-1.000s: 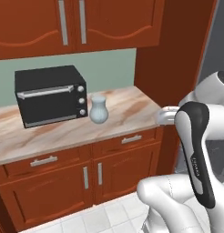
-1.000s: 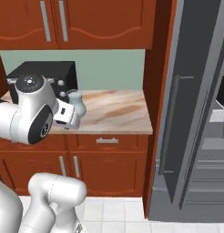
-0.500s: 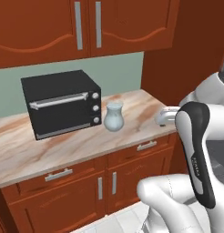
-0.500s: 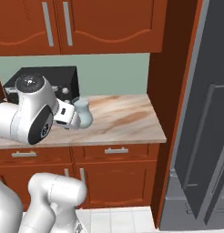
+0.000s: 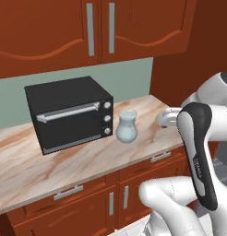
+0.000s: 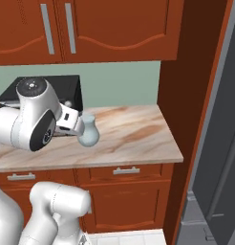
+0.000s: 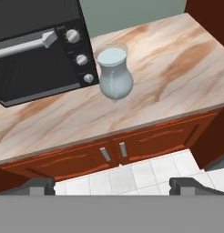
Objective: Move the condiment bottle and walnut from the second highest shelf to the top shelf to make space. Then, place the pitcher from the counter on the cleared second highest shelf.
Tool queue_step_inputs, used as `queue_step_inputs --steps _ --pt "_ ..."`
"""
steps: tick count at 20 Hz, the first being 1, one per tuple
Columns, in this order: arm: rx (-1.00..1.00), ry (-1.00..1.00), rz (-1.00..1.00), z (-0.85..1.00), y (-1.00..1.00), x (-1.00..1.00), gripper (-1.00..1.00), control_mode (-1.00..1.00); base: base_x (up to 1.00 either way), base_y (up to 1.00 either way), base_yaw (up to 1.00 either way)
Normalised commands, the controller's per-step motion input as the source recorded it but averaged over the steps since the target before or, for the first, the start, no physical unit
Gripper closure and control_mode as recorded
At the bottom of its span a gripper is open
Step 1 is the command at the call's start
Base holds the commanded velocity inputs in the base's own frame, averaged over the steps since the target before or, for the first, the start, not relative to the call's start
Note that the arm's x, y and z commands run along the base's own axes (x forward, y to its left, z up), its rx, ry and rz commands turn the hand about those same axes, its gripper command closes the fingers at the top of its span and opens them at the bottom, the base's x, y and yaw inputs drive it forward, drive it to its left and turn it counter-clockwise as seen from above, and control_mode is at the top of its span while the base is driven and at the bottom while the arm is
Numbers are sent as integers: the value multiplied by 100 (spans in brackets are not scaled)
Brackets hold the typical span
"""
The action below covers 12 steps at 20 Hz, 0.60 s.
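The pitcher [image 5: 127,126], clear pale grey-blue glass with a round belly, stands upright on the beige-pink marbled counter [image 5: 83,159], just right of a black toaster oven. It also stands beside my forearm in the right base view, pitcher [image 6: 88,132]. Looking down from the hand, the pitcher [image 7: 114,73] is well ahead of my gripper [image 7: 114,186]. The gripper is open, its two dark fingertips [image 7: 38,185] far apart with nothing between them, hovering out over the floor in front of the counter [image 7: 177,68]. The condiment bottle, walnut and shelves are out of view.
A black toaster oven [image 5: 69,113] sits at the back left of the counter. Red-brown wall cabinets [image 5: 97,27] hang above it. A red-brown side panel [image 6: 191,105] ends the counter on the right, with a tall dark grey unit [image 6: 222,143] beyond.
The base has driven, so both base views shifted: the counter, oven and pitcher now sit closer and more central. The pitcher has not moved on the counter. The gripper stays open.
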Motion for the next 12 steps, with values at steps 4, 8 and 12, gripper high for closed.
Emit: queue_step_inputs --steps 4,8,12 --pt "-5 0 -3 -27 30 16 -100 -100 6 9 -1" --pt "-7 0 -4 -41 37 23 -100 -100 0 0 0" --pt "-4 0 -4 -35 26 29 -100 -100 0 0 0"
